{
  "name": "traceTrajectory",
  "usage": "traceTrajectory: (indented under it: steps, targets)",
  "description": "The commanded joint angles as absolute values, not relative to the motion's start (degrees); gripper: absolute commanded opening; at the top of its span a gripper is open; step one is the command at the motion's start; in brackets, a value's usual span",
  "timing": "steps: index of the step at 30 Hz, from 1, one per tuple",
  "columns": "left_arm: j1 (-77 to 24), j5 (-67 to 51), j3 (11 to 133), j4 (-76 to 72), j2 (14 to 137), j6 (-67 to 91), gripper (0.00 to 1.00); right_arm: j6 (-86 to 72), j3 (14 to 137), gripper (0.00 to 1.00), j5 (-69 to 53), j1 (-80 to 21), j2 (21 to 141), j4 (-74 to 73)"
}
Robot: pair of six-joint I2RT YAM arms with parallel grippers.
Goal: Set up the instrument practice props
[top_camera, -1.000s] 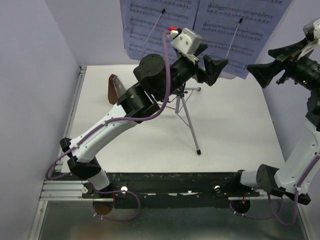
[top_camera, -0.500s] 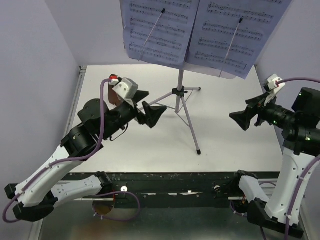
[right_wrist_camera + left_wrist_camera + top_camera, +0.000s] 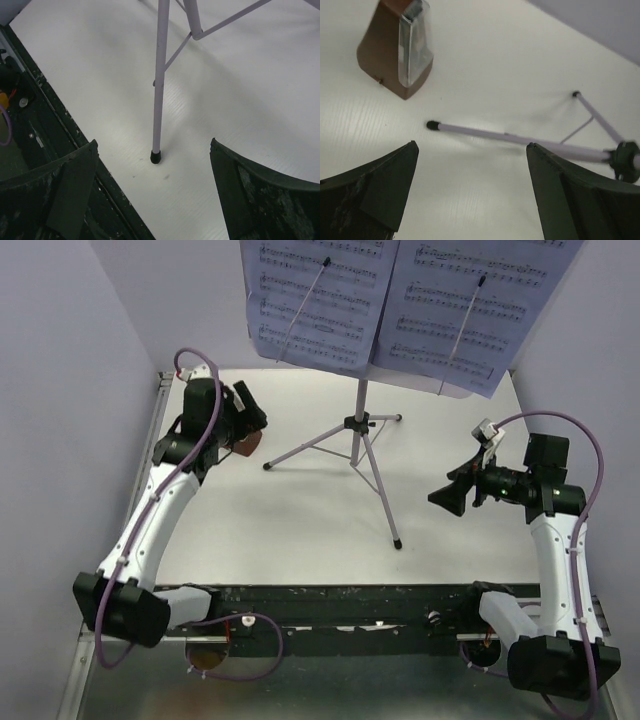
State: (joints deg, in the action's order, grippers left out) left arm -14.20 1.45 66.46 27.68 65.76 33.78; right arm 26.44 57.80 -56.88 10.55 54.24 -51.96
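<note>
The pale lilac music stand stands on its tripod at the back middle, with two lavender sheet-music pages resting on it. The brown metronome stands left of the tripod, partly hidden under my left gripper. In the left wrist view the metronome is upright beyond my open, empty left gripper, and a tripod leg lies across. My right gripper is open and empty, right of the front tripod leg; the gripper faces that leg's foot.
Lilac walls close in the white table on the left, back and right. A black rail runs along the near edge and shows in the right wrist view. The tripod's legs spread over the table's middle.
My left arm has pulled back from the stand to the back left, above the metronome. My right arm has come down almost straight.
</note>
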Motion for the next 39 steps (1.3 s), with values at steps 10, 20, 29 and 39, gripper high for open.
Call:
traceTrajectory:
  steps: [10, 20, 29, 39]
  targets:
    - [-11.1, 27.0, 118.2, 65.1, 107.1, 54.2, 0.99, 28.6, 51.3, 1.0, -65.3, 10.3, 56.5, -45.0]
    - [-8.7, 28.0, 126.1, 67.6, 120.4, 53.7, 0.99, 28.8, 51.3, 1.0, -65.2, 10.3, 56.9, -46.4]
    - [-7.7, 27.1, 125.9, 67.1, 124.8, 52.8, 0.93, 29.2, 51.2, 1.0, -65.0, 10.3, 57.6, -46.8]
    - [-6.2, 26.3, 125.7, 67.2, 123.7, 54.8, 0.62, 29.5, 51.0, 1.0, -64.5, 10.3, 57.7, -47.0]
